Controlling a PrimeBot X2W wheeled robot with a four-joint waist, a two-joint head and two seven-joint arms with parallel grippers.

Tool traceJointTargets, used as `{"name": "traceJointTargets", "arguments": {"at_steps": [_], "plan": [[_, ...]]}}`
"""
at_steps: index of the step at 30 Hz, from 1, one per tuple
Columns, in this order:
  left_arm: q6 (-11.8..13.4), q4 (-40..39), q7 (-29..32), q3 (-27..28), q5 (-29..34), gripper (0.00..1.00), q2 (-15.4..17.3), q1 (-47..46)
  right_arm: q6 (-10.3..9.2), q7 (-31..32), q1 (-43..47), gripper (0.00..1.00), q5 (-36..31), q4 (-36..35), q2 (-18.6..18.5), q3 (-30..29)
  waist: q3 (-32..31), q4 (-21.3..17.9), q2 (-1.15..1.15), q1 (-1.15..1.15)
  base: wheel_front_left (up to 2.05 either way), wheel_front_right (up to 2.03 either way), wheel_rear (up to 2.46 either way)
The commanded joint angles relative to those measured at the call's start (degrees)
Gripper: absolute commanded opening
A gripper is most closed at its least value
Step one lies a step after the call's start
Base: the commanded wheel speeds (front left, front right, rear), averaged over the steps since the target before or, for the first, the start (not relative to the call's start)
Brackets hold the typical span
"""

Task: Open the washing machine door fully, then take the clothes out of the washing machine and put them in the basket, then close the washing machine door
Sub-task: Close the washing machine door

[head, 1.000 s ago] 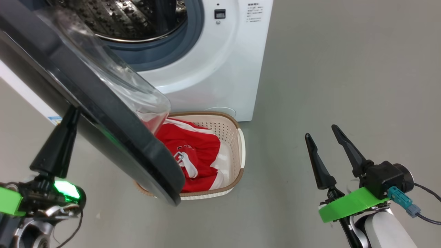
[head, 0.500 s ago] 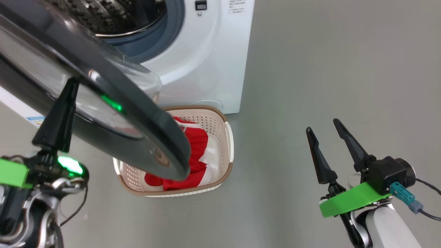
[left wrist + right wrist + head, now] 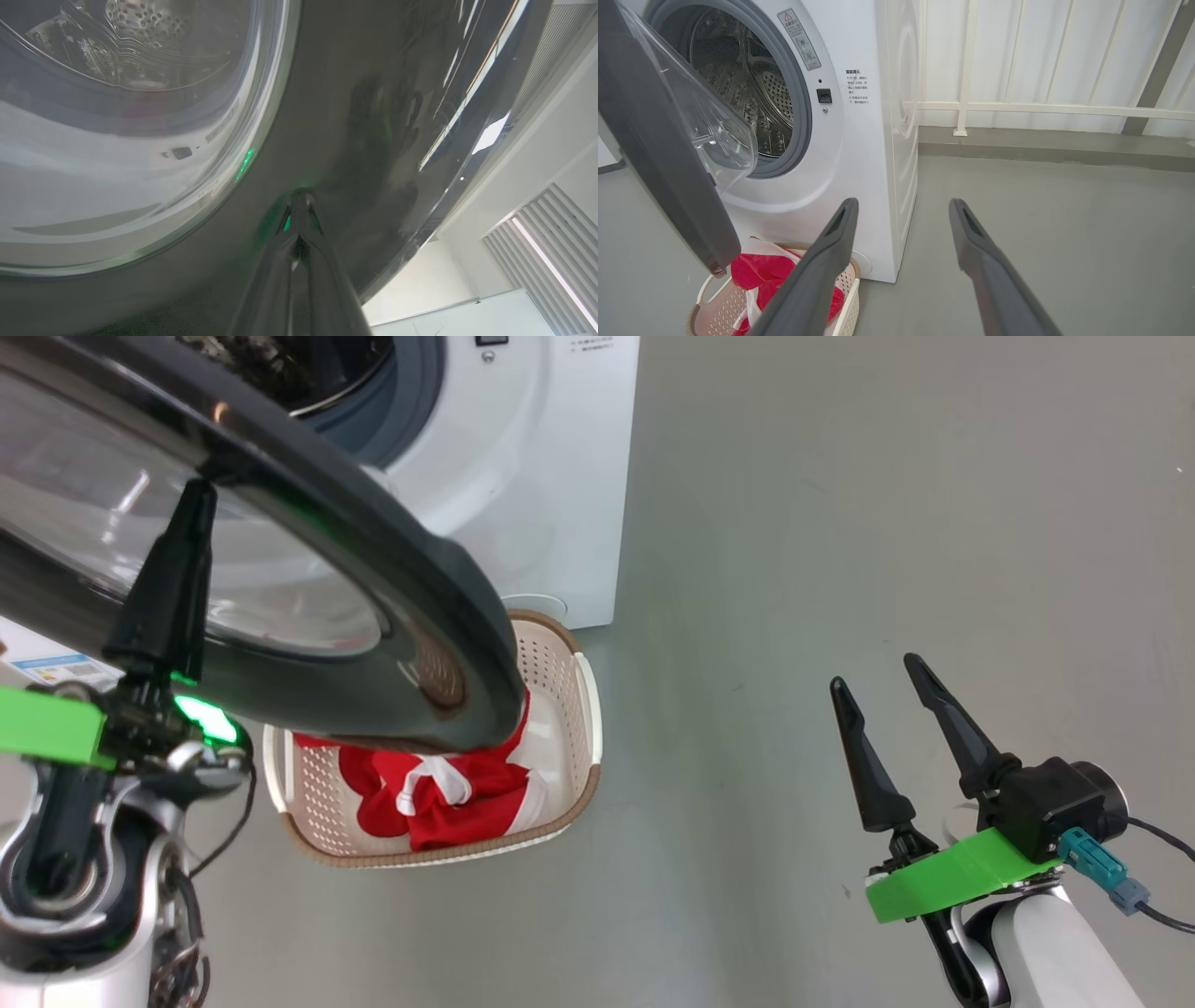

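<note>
Left gripper (image 3: 198, 490) level, jaws pressed together, tips against the black rim of the washing machine door (image 3: 373, 551). Right gripper (image 3: 873, 672) over the floor (image 3: 840, 523), jaws spread, empty. Door half open, overhanging the basket (image 3: 551, 658) at the foot of the washing machine (image 3: 523, 476). The clothes (image 3: 476, 803) lie in the basket. Front sticker (image 3: 799, 39): print too small to read.

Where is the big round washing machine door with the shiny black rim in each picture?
Head view: the big round black-rimmed door spans the upper left.
Left wrist view: the door covers the left and middle.
Right wrist view: the door stands along the left edge.
Shared landmark: the perforated steel drum, visible in all three.
</note>
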Motion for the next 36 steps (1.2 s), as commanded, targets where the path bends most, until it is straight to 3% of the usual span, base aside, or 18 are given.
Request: {"name": "traceJointTargets", "arguments": {"at_steps": [1, 22, 36], "plan": [[-0.6, -0.6, -0.5, 1.1, 1.1, 0.0, 1.0, -2.9, 0.28, -0.4, -1.6, 1.0, -0.1, -1.6, -0.1, 1.1, 0.4, -0.4, 0.0, 0.0, 0.0, 0.0, 0.0], [-3.1, 7.5, -4.4, 0.9, 3.2, 0.0, -0.4, -12.8, 0.28, -0.4, -1.9, 1.0, -0.8, -2.1, -0.1, 1.6, 3.4, -3.0, 0.0, 0.0, 0.0, 0.0, 0.0], [-5.6, 13.0, -4.9, 1.5, 4.3, 0.0, 1.0, -18.3, 0.28, -0.4, -2.6, 1.0, -0.6, -3.0, -0.1, 1.2, 6.1, -5.0, 0.0, 0.0, 0.0, 0.0, 0.0]]}}
